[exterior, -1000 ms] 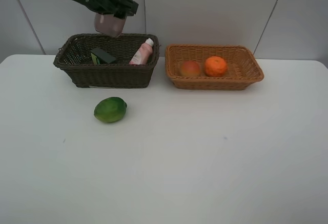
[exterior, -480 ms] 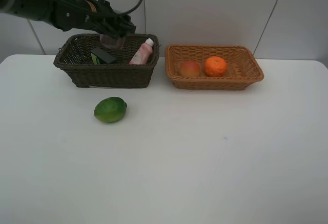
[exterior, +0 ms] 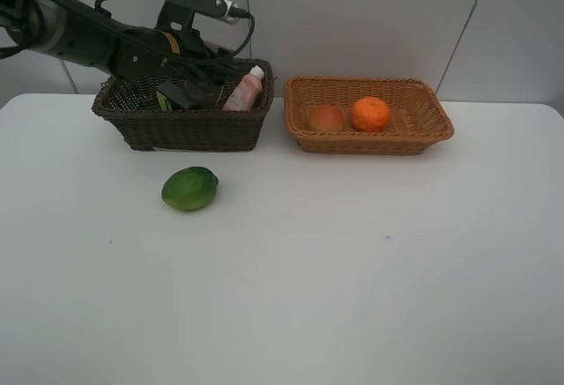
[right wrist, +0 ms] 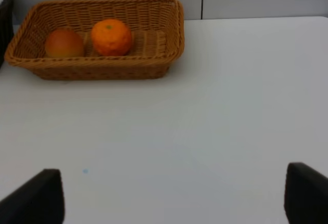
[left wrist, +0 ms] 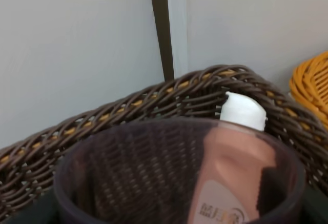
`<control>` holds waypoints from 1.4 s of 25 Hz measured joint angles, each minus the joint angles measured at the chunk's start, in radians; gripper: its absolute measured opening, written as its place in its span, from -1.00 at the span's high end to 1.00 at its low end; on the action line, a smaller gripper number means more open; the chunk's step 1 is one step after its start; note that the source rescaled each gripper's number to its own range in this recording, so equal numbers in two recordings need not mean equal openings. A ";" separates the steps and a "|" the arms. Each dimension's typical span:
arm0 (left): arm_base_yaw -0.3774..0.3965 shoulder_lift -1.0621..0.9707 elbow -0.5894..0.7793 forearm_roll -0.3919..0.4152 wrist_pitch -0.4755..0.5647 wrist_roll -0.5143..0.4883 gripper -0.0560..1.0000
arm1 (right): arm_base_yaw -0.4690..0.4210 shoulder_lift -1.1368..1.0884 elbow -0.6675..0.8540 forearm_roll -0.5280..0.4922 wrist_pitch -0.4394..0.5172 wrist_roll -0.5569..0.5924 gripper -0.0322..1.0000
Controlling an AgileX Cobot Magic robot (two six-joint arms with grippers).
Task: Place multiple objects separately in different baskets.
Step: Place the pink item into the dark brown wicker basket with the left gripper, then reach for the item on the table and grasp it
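Note:
My left gripper [exterior: 203,84] is down inside the dark brown basket [exterior: 181,129], shut on the translucent purple cup [left wrist: 128,178]. The pink white-capped bottle [exterior: 247,90] leans at the basket's right end, just beyond the cup [left wrist: 243,112]. The dark box [exterior: 176,96] lies in the same basket. The orange [exterior: 371,114] and the peach-like fruit [exterior: 327,118] sit in the light tan basket [exterior: 370,141]. The green fruit [exterior: 189,188] lies on the table in front of the dark basket. My right gripper [right wrist: 174,198] is open and empty, high over the table.
The white table [exterior: 352,262] carries only the two baskets at the back and the green fruit. A grey panelled wall [exterior: 370,15] stands right behind the baskets. The left arm [exterior: 97,37] stretches over the dark basket's left end.
My left gripper has come down with the purple cup from above the dark basket into it. Nothing else has moved.

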 joint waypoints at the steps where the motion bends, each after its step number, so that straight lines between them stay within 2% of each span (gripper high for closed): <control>1: 0.000 0.004 0.000 -0.004 -0.004 -0.007 -0.51 | 0.000 0.000 0.000 0.000 0.000 0.000 -0.59; 15: -0.001 0.036 -0.003 -0.018 -0.039 -0.022 -0.51 | 0.000 0.000 0.000 0.000 0.000 0.000 -0.59; 20: -0.001 0.037 -0.033 -0.018 -0.037 -0.022 -0.72 | 0.000 0.000 0.000 0.000 0.000 0.000 -0.59; 25: -0.001 0.037 -0.061 -0.018 -0.010 -0.022 -0.75 | 0.000 0.000 0.000 0.000 0.000 0.000 -0.59; 29: -0.001 0.028 -0.063 -0.018 0.042 -0.022 -0.75 | 0.000 0.000 0.000 0.000 0.000 0.000 -0.59; 35: -0.001 -0.095 -0.063 -0.018 0.222 -0.022 -0.75 | 0.000 0.000 0.000 0.000 0.000 0.000 -0.59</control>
